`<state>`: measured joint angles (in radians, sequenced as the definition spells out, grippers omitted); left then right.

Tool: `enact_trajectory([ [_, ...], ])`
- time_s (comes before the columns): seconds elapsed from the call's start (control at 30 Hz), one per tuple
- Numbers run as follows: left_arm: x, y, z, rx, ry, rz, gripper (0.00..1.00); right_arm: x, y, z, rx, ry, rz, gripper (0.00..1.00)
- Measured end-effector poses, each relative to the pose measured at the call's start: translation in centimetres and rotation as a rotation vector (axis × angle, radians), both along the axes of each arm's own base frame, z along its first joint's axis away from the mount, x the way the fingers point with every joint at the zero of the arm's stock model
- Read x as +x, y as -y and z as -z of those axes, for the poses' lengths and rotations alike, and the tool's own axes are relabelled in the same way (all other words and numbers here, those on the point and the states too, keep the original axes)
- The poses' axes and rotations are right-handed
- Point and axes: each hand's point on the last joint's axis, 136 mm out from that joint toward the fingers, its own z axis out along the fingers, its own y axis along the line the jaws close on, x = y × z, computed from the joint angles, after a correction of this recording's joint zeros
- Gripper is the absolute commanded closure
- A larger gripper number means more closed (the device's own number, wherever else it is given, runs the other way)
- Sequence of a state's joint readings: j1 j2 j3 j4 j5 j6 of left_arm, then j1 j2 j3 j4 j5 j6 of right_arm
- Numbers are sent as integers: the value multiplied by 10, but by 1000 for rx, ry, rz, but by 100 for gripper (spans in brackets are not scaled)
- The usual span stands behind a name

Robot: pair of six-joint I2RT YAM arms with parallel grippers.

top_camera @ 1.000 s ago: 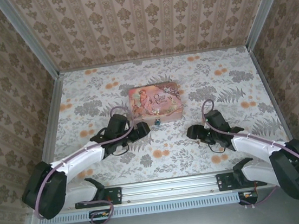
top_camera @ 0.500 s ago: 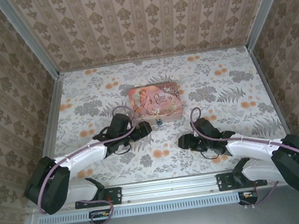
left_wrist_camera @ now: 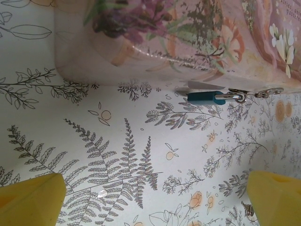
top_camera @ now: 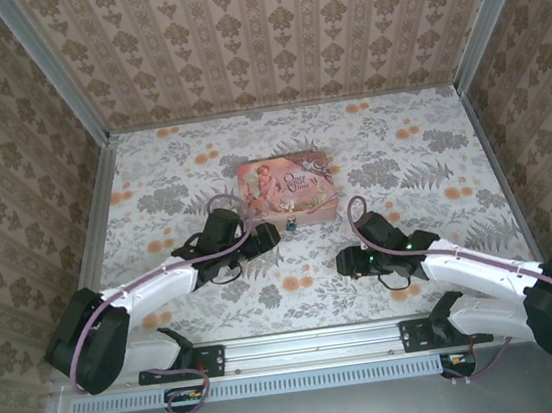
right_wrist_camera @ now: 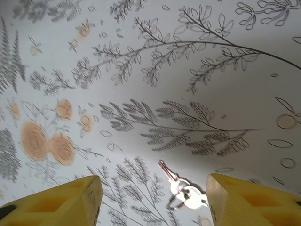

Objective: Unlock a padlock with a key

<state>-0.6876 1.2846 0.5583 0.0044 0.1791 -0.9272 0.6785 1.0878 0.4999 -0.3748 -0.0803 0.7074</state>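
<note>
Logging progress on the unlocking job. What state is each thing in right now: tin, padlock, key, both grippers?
key: flat on the table, not gripped.
pink tin: lid shut, clasp fastened.
padlock: on its side, shackle through the clasp, no key in it.
left gripper: open, empty, facing the padlock.
right gripper: open, straddling the key.

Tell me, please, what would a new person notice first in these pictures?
The pink rectangular picture tin at the middle of the floral table draws the eye, with a small teal metal padlock at its near wall. Small silver keys on a ring lie on the table between the right claw's open yellow fingers.
</note>
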Motion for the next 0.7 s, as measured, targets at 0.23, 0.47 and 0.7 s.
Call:
enact_trajectory([
  [0.23, 1, 0, 5, 10, -13, 0, 0, -10, 2, 7, -126, -40, -109, 45],
  [0.47, 1, -1, 10, 9, -31, 0, 0, -16, -5, 18, -250, -70, -233, 48],
  [0.7, 2, -1, 8, -3, -31, 0, 0, -16, -2, 22, -304, -76, -268, 49],
])
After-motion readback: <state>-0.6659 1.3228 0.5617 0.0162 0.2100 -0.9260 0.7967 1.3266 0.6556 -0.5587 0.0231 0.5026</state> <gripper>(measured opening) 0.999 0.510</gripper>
